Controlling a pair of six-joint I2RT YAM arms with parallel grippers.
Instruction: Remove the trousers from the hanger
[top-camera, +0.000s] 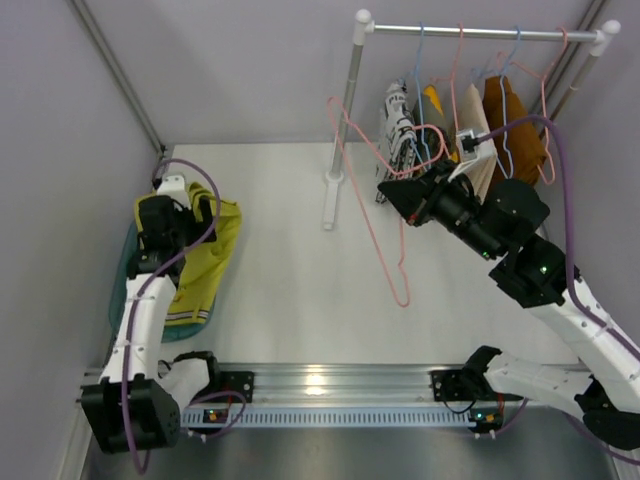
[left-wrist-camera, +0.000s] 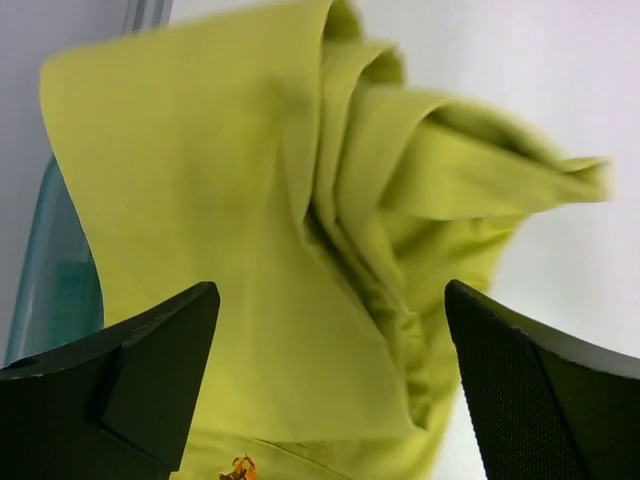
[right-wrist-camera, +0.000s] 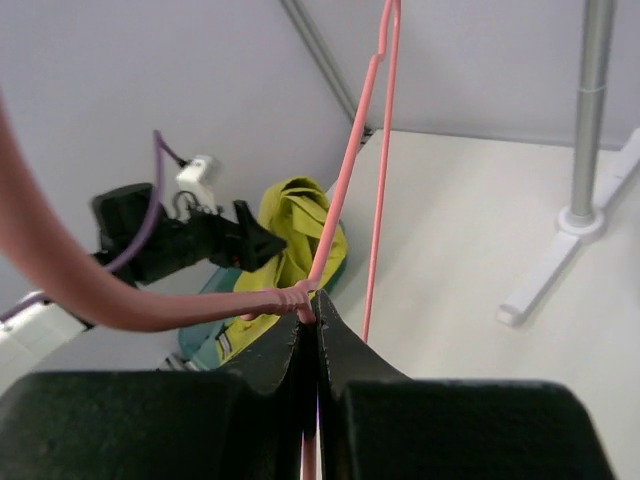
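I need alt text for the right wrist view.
The shut right gripper pinches the bare pink hanger at its twisted neck. Behind, the yellow-green trousers lie heaped beside the left arm; a rack pole stands on the table.

- Trousers (top-camera: 205, 265): plain yellow-green, with a striped band at one end.
- Hanger (top-camera: 375, 225): pink wire.
- Worktop (top-camera: 290, 270): white.
- Cables (top-camera: 560, 190): purple.
- Rail (top-camera: 480, 33): silver, with white end caps.
- Blue hangers (top-camera: 507, 130): thin blue wire, among pink ones.
- Left pincer (left-wrist-camera: 330, 290) and right pincer (right-wrist-camera: 314, 318): black.
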